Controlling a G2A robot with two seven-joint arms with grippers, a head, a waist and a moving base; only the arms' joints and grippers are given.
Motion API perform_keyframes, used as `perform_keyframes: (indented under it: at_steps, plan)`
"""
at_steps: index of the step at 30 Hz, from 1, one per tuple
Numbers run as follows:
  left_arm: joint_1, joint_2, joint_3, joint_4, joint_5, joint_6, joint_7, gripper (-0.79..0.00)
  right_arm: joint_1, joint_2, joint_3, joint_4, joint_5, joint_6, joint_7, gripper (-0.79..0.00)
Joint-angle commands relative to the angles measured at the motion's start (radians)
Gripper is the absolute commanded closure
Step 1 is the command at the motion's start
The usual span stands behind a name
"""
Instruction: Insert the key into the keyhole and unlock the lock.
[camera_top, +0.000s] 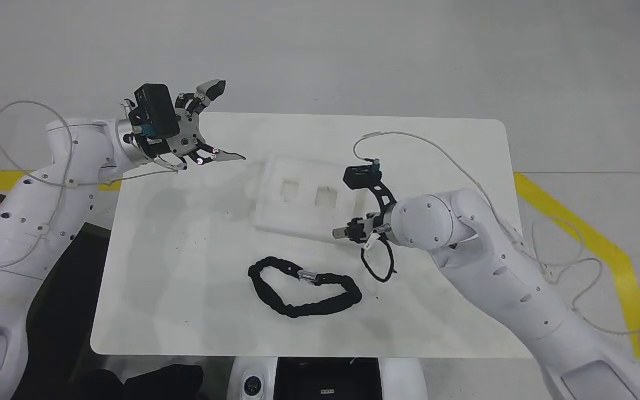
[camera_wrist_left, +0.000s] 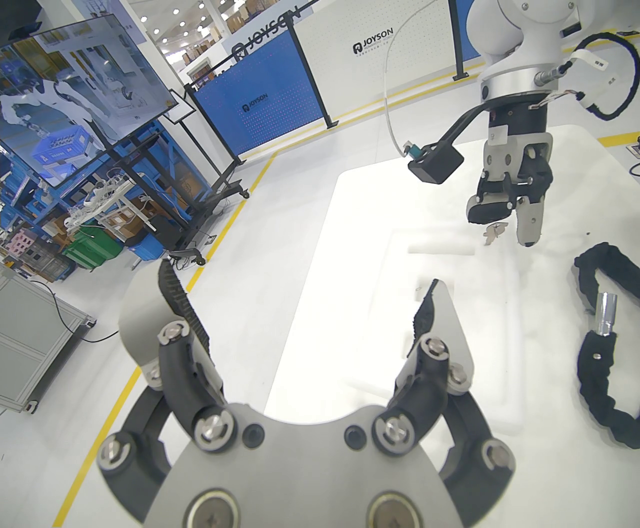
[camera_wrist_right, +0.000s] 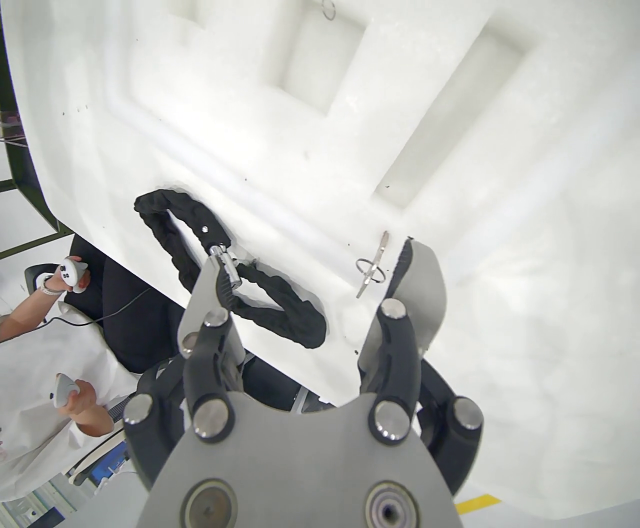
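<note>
A black fabric-sleeved chain lock (camera_top: 300, 288) lies in a loop near the table's front edge, with its silver lock cylinder (camera_wrist_left: 606, 312) exposed where the ends meet (camera_wrist_right: 227, 265). My right gripper (camera_wrist_right: 312, 265) hovers open over the near edge of the white foam tray (camera_top: 275, 200). A small metal key (camera_wrist_right: 371, 267) on a ring sits right beside one fingertip pad (camera_wrist_right: 400, 260); I cannot tell whether they touch. In the left wrist view the key (camera_wrist_left: 492, 232) shows just under the right gripper (camera_wrist_left: 507, 227). My left gripper (camera_top: 228, 122) is held open and empty above the table's far left corner (camera_wrist_left: 300, 280).
The foam tray has several rectangular recesses (camera_wrist_right: 320, 55), one holding another small ring (camera_wrist_right: 327, 7). The white table (camera_top: 170, 260) has bare room to the left of the tray and chain. A black cable loop (camera_top: 380, 262) hangs from the right wrist.
</note>
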Motion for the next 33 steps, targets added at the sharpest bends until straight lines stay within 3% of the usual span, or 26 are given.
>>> perform_keyframes:
  at_steps: [1,14,20,29,33]
  plan:
    - [0.0,0.0,0.0,0.0,0.0,0.0,0.0,-0.785,0.0,0.0,0.002,0.008,-0.008,0.006,0.002,-0.406]
    - [0.0,0.0,0.0,0.0,0.0,0.0,0.0,-0.785,0.001,0.002,-0.008,0.033,-0.068,0.009,0.04,-0.314]
    - [0.0,0.0,0.0,0.0,0.0,0.0,0.0,-0.785,0.004,0.002,-0.011,0.046,-0.081,0.006,0.042,-0.194]
    - [0.0,0.0,0.0,0.0,0.0,0.0,0.0,-0.785,0.011,0.0,-0.018,0.057,-0.097,0.008,0.04,-0.154]
    - [0.0,0.0,0.0,0.0,0.0,0.0,0.0,-0.785,0.017,-0.003,-0.026,0.063,-0.1,0.009,0.039,-0.062]
